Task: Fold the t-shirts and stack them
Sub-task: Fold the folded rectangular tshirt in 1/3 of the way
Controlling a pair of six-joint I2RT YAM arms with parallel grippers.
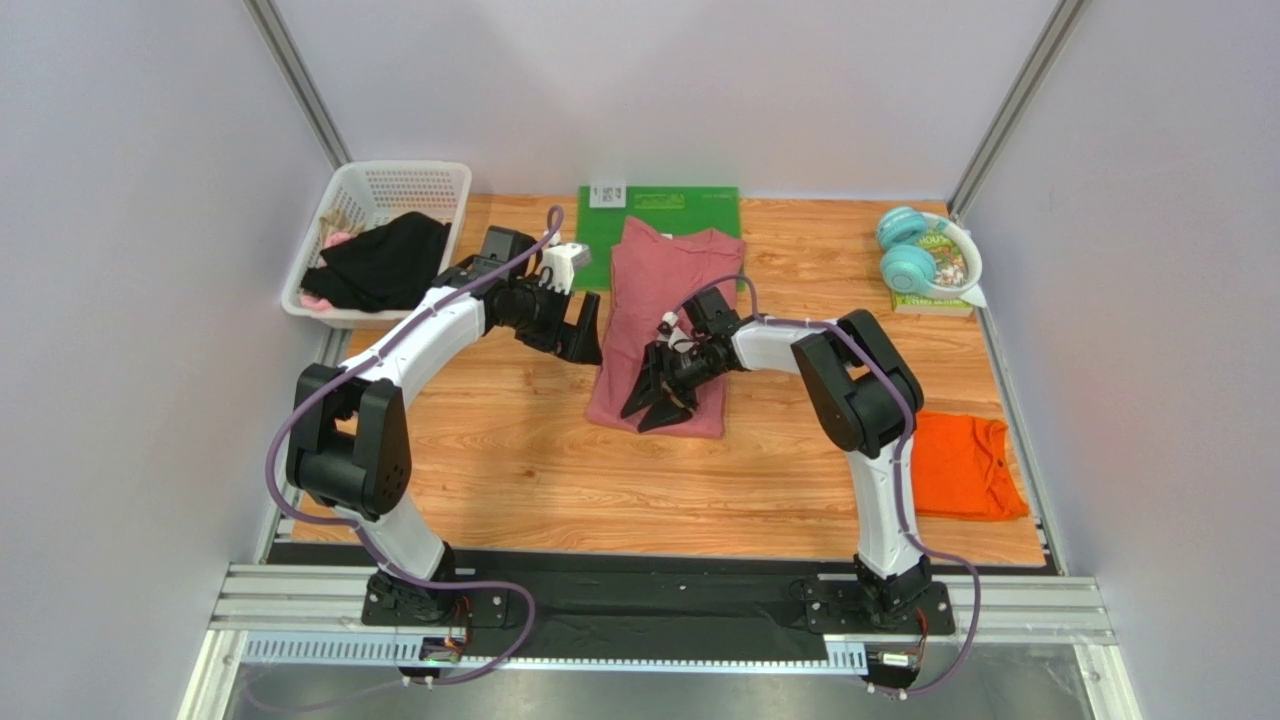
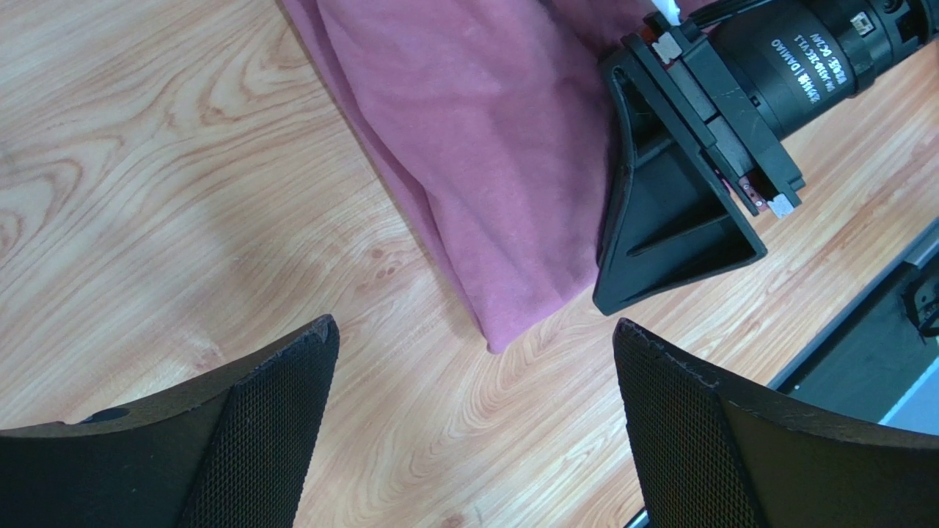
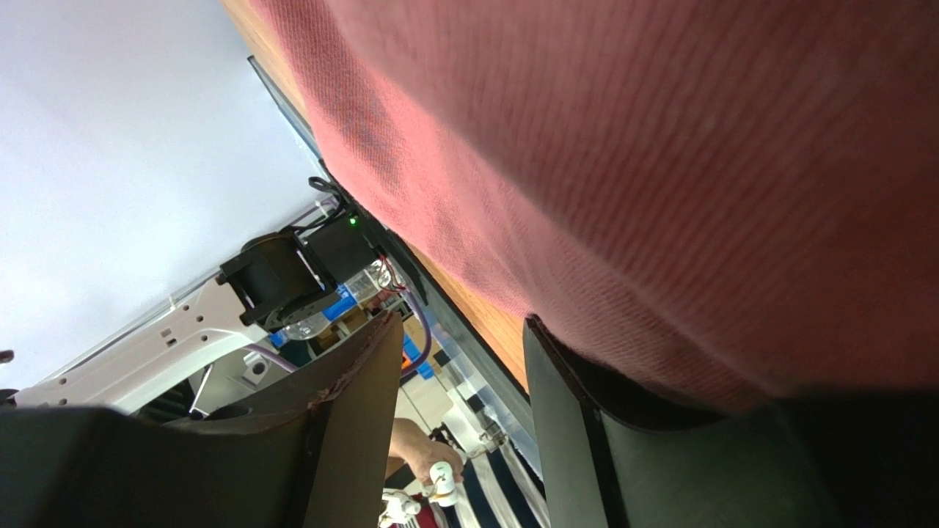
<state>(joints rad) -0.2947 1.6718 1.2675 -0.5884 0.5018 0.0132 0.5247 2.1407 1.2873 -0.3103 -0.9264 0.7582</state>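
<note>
Top external view showed the pink t-shirt (image 1: 661, 293) lying lengthwise just beside the wide, empty fingers of the left gripper (image 1: 582, 336), while the half-spread right gripper (image 1: 651, 402) touched its near end.

The white left arm (image 1: 421, 333) and white right arm (image 1: 766, 345) reach inward; the black left gripper (image 2: 474, 341) gapes wide, the black right gripper (image 3: 457, 330) stands half-parted.

Light wooden bench (image 1: 526, 465) with laundry laid out.
A pink t-shirt (image 1: 661, 285) lies mid-bench, its top overlapping a green mat (image 1: 706, 207) at the far edge; orange t-shirt (image 1: 962, 462) right; white basket (image 1: 394, 188) far left; teal headphones (image 1: 906, 248) far right.
</note>
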